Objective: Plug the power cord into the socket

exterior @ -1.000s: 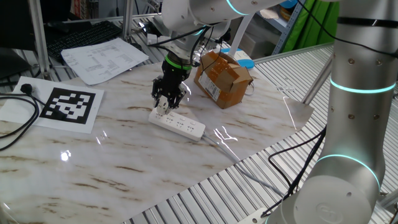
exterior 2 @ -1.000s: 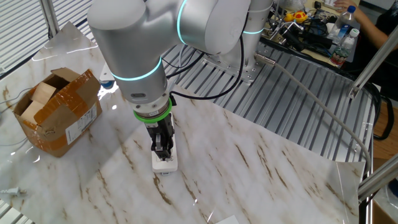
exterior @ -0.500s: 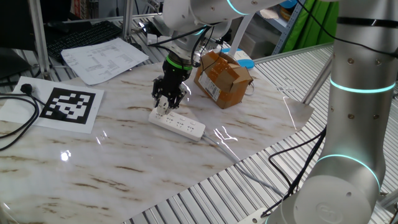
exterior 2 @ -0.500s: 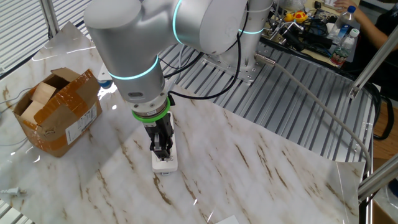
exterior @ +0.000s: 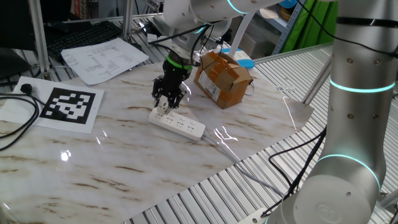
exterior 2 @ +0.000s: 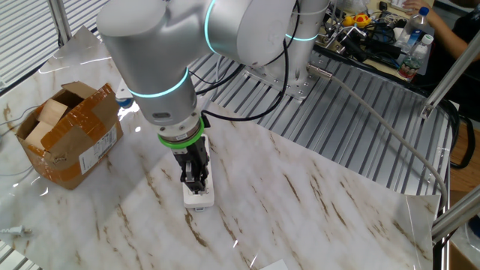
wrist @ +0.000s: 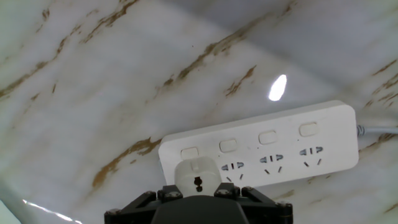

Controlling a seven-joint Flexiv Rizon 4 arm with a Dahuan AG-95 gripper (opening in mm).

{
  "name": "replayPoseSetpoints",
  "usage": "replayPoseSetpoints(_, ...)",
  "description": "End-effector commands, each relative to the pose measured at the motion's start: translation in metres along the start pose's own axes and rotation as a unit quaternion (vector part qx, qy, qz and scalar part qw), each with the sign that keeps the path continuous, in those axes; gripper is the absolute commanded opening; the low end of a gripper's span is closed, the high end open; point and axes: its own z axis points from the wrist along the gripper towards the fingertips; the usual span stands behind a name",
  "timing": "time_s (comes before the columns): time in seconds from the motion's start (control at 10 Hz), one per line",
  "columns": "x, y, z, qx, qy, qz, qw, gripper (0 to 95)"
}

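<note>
The small white plug (wrist: 198,177) is at the end outlet of the white power strip (wrist: 283,146), the end farthest from where the strip's thin pale cable (wrist: 377,130) leaves it; in the hand view its rounded back with a dark keyhole-shaped mark shows just above the gripper body, overlapping the strip's near edge. The gripper (exterior: 166,106) points steeply down onto that same end of the strip, and the jaws are closed partway on the plug, holding it from both sides (the fingertips themselves are hidden under the gripper housing in the hand view, so the contact is read from how the plug sits between them). In the other fixed view the gripper (exterior 2: 196,182) stands over the strip (exterior 2: 199,198) end, which shows as a short white block below the fingers. Whether the prongs are fully seated I cannot tell; the plug is held at the outlet, so the step in hand is judged to be part of the insertion, whether the lining up or the push itself. The next move would call for a straight push down if the prongs are not yet home, then letting go and lifting clear without dragging the strip. Beyond the strip's far side lies a brown cardboard box (exterior: 222,78) on the marble table (exterior: 124,162).
</note>
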Motion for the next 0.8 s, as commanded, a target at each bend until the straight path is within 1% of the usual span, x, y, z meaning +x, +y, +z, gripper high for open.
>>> replayPoseSetpoints(0.1,-0.0001,-0.0007,-0.0025,0.004,-0.003,0.0,1.0,0.0)
replayPoseSetpoints(0.3,0.0005,-0.0014,-0.0046,0.005,-0.001,0.0,1.0,0.0)
replayPoseSetpoints(0.4,0.0019,-0.0022,-0.0055,0.008,-0.003,-0.002,1.0,0.0)
replayPoseSetpoints(0.8,0.0019,-0.0027,-0.002,0.003,-0.002,-0.008,1.0,0.0)
